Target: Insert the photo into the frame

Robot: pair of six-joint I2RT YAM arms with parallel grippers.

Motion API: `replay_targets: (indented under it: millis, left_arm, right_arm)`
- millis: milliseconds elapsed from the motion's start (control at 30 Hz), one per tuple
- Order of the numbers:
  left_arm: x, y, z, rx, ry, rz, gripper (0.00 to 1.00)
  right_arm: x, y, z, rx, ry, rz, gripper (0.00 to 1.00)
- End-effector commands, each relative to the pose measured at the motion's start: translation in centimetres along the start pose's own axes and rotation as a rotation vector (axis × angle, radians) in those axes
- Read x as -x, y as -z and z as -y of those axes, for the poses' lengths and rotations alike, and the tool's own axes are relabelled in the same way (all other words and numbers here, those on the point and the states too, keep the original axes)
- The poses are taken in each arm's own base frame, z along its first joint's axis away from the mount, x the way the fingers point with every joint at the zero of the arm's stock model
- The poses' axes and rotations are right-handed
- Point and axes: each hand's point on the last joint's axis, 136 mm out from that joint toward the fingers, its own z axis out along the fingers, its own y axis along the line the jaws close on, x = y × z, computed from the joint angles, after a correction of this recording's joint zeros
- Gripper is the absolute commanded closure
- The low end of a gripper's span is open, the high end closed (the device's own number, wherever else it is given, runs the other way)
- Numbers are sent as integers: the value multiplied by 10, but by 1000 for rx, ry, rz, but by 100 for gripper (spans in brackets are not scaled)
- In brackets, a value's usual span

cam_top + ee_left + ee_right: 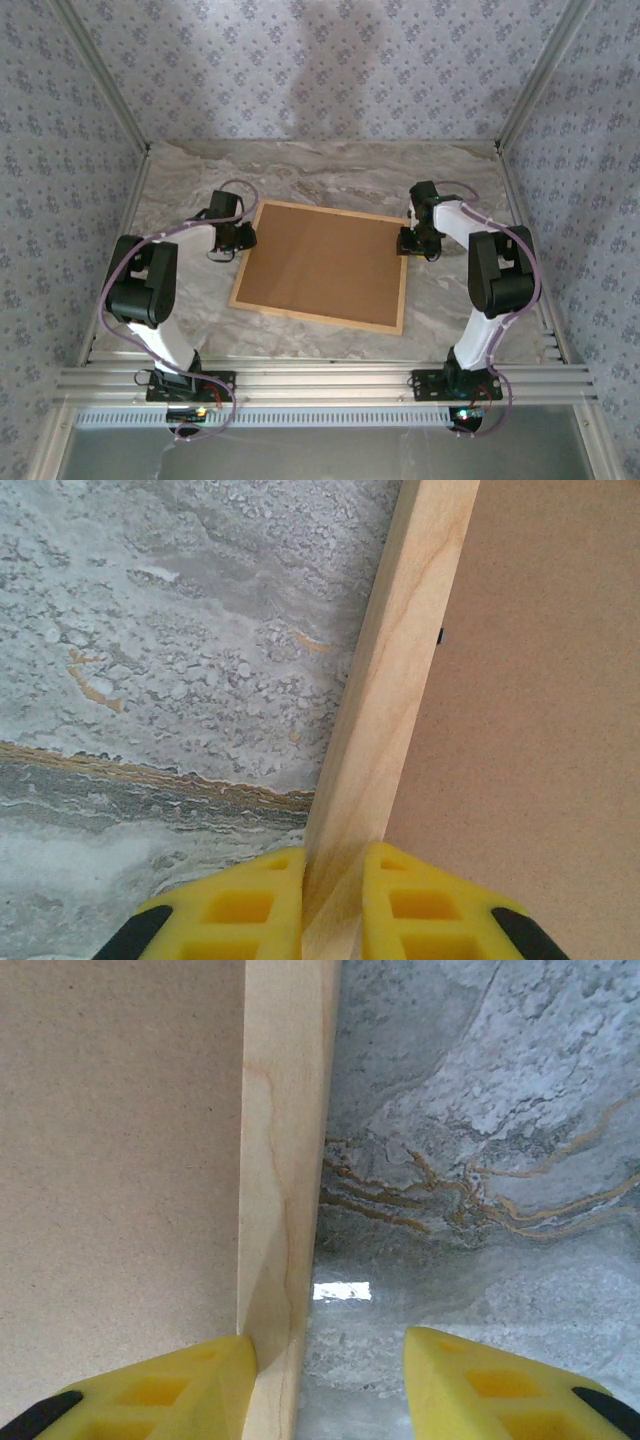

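The marble bench (330,170) carries everything here, and roughly in its middle the frame (315,318) lies flat with its back up, a little askew to the bench edges. Its light wood rail runs round a plain brown backing board (320,260) that fills the opening. Whether the photo sits beneath that board I cannot tell from where I stand. The two arms reach in from the near edge to opposite sides of the frame, each close to a far corner. The left gripper (333,852) has its jaws narrow and pinched on the left rail, one jaw on the outer face and one on the board side. The right gripper (328,1336) straddles the right rail with its jaws partly open. Its inner jaw touches the rail where it meets the board and the outer one stands apart over bare marble, so it holds nothing. The risk I see is a lopsided hold. If the frame is lifted or turned with only the left side clamped, it would likely pivot, scrape the marble or slip free, and a loose board could slide out. The right jaws closing off-centre might also shove the frame sideways against the left grip.
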Motion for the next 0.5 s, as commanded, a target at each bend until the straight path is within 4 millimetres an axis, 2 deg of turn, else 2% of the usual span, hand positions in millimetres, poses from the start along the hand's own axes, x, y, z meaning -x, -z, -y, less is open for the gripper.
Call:
replay_targets:
  millis: [0, 467]
  left_arm:
    - [-49, -21, -27, 89, 22, -164, 82]
    - [-49, -20, -26, 83, 18, -162, 83]
  right_arm:
    - [-8, -17, -10, 29, 3, -43, 54]
    - [-13, -32, -26, 30, 38, -69, 53]
